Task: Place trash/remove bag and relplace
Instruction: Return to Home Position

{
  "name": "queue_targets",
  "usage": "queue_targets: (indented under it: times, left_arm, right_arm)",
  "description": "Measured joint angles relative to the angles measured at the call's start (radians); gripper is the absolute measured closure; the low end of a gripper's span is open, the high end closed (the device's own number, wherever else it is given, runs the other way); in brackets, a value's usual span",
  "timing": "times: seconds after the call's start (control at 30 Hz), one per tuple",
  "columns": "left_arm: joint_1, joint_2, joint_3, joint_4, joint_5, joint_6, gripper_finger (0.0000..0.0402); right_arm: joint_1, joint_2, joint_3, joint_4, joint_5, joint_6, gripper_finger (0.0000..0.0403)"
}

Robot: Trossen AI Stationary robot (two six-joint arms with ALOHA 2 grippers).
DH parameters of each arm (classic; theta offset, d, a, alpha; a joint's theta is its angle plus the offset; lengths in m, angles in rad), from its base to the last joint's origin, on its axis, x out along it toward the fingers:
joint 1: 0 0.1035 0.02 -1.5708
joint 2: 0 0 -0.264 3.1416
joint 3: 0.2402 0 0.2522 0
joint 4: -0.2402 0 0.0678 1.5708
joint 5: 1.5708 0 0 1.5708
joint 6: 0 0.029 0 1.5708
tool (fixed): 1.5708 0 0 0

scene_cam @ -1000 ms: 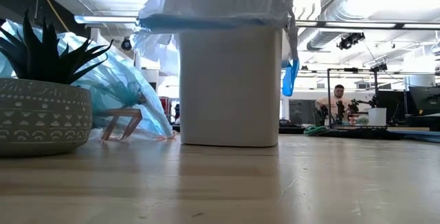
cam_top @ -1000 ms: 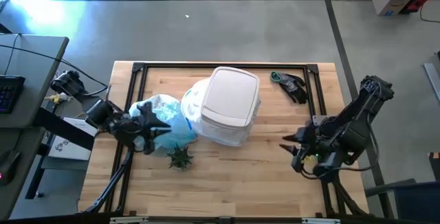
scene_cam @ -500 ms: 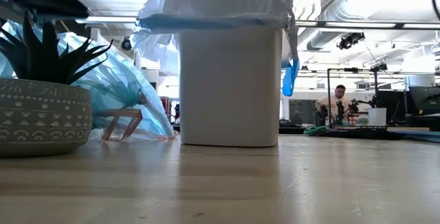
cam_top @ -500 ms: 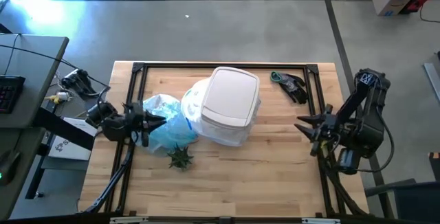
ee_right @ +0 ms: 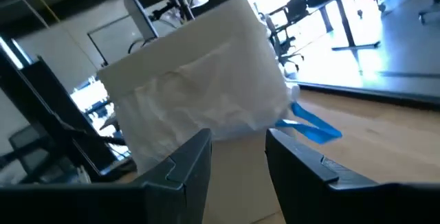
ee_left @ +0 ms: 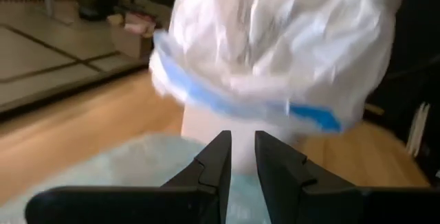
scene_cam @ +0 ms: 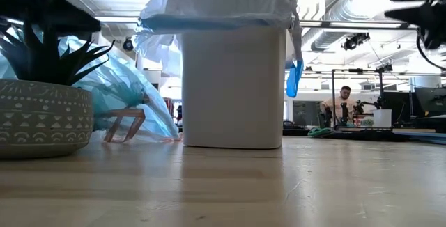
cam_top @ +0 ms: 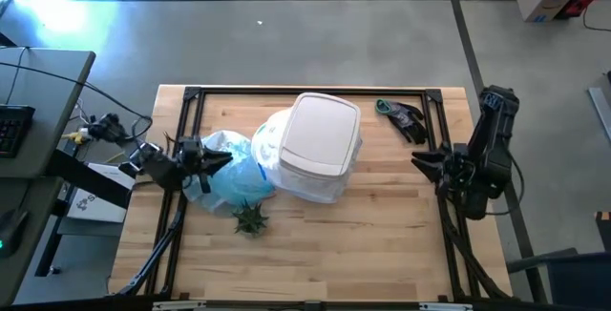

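Observation:
The white bin [cam_top: 315, 149] stands mid-table with its lid on, a white liner with a blue band [scene_cam: 216, 4] draped over its rim. Left of it a filled light-blue bag [cam_top: 234, 176] lies on the table with its reddish-brown drawstring sticking out. My left gripper [cam_top: 225, 158] hovers at the bag's left side, pointing at the bin. In the left wrist view it [ee_left: 242, 157] is open by a narrow gap, with nothing between the fingers. Whether it touches the bag I cannot tell. My right gripper [cam_top: 418, 163], [ee_right: 237, 152] is open and empty at the table's right edge.
A small green potted plant [cam_top: 251, 218] stands just in front of the blue bag. A dark green-and-black object [cam_top: 403, 118] lies at the far right. Black frame rails [cam_top: 315, 92] border the tabletop. A person [scene_cam: 341, 105] sits far off in the room.
My left gripper has sunk and pulled back toward the table's far left, and has rolled. My right gripper has swung back toward the table's right and far edges and has turned, now showing at the low view's upper right. The blue bag has stayed put.

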Motion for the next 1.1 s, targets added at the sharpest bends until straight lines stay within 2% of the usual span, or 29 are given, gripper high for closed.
queue_targets:
  times: [0.13, 0.27, 0.37, 0.57, 0.67, 0.83, 0.9, 0.97, 1.03, 1.1]
  left_arm:
    - [0.125, -0.035, 0.0, 0.104, 0.13, 0.103, 0.0353]
    - [0.243, -0.019, 0.0, 0.324, 0.302, 0.253, 0.0353]
    - [0.339, 0.02, 0.0, 0.442, 0.424, 0.324, 0.0353]
    - [0.519, 0.206, 0.038, 0.513, 0.674, 0.254, 0.0353]
    - [0.56, 0.334, 0.071, 0.519, 0.769, 0.227, 0.0353]
    - [0.583, 0.523, 0.134, 0.6, 0.837, 0.255, 0.0353]
    - [0.588, 0.574, 0.169, 0.61, 0.87, 0.269, 0.0353]
    - [0.591, 0.611, 0.202, 0.61, 0.894, 0.282, 0.0353]
    - [0.591, 0.63, 0.227, 0.609, 0.905, 0.294, 0.0353]
    - [0.591, 0.636, 0.245, 0.608, 0.906, 0.311, 0.0353]
  right_arm:
    - [-0.001, 0.007, 0.081, 0.108, 0.002, -0.227, 0.0275]
    - [-0.001, 0.035, 0.167, 0.221, 0.002, -0.509, 0.0275]
    - [-0.02, 0.053, 0.223, 0.231, 0.002, -0.608, 0.0275]
    - [-0.057, 0.107, 0.327, 0.287, 0.001, -0.752, 0.0275]
    - [-0.068, 0.17, 0.347, 0.434, 0.001, -0.873, 0.0275]
    - [-0.12, 0.315, 0.348, 0.752, -0.034, -1.087, 0.0275]
    - [-0.169, 0.367, 0.348, 0.907, -0.1, -1.19, 0.0275]
    - [-0.236, 0.42, 0.348, 1.126, -0.222, -1.358, 0.0275]
    - [-0.324, 0.483, 0.348, 1.434, -0.418, -1.615, 0.0275]
    - [-0.404, 0.553, 0.348, 1.771, -0.702, -1.906, 0.0275]
